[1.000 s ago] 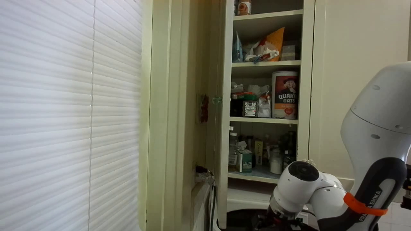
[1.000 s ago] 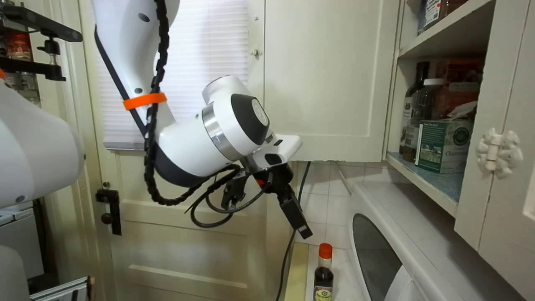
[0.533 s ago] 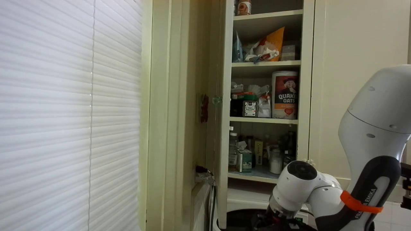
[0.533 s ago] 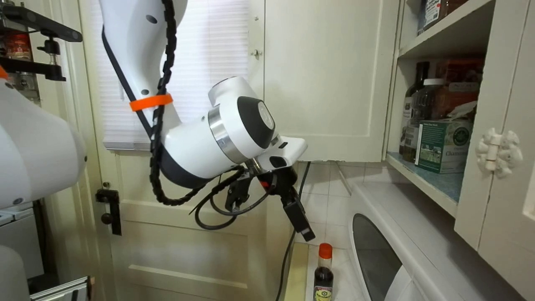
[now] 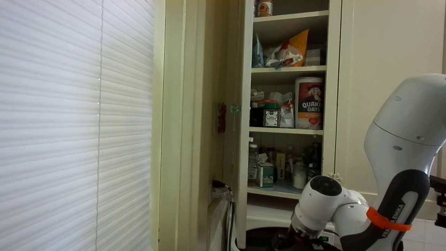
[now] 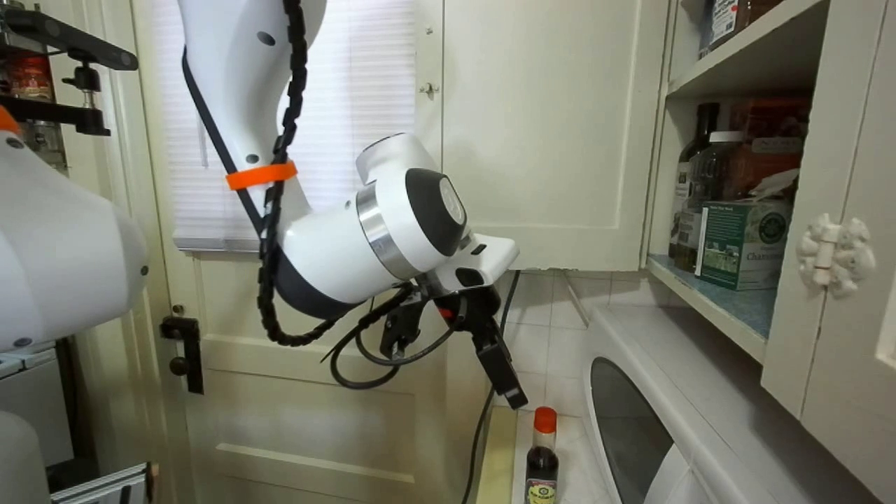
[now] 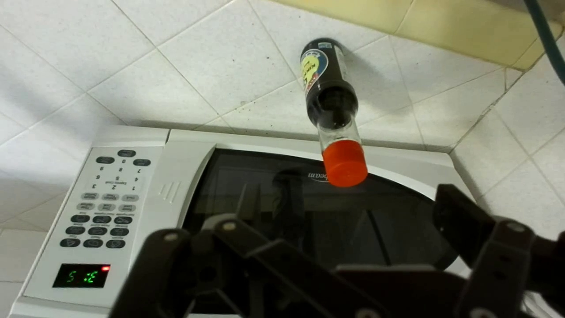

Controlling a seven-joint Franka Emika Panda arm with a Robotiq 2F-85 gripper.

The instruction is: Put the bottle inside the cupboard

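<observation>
The bottle is dark with a red cap and a yellow label. It stands upright on the white tiled counter in an exterior view (image 6: pixel 542 462) and shows in the wrist view (image 7: pixel 329 84). My gripper (image 6: pixel 516 399) is above the bottle, tilted downward, its tip a little above and beside the red cap. In the wrist view my gripper (image 7: pixel 348 201) has its fingers wide apart with nothing between them; the cap lies beyond the fingertips. The cream cupboard (image 5: pixel 287 131) stands open with filled shelves; its lowest shelf (image 6: pixel 721 311) also shows at the right in an exterior view.
A white microwave (image 7: pixel 150 176) stands right beside the bottle, below the cupboard. The long cream cupboard door (image 6: pixel 546 140) hangs open behind the gripper. A green tea box (image 6: pixel 743 245) and jars fill the lowest shelf's front. A dark cable (image 6: pixel 483 420) runs down the wall.
The arm has moved slightly right and down in an exterior view, bringing the gripper a little lower toward the bottle's cap. The bottle and cupboard have not moved.
</observation>
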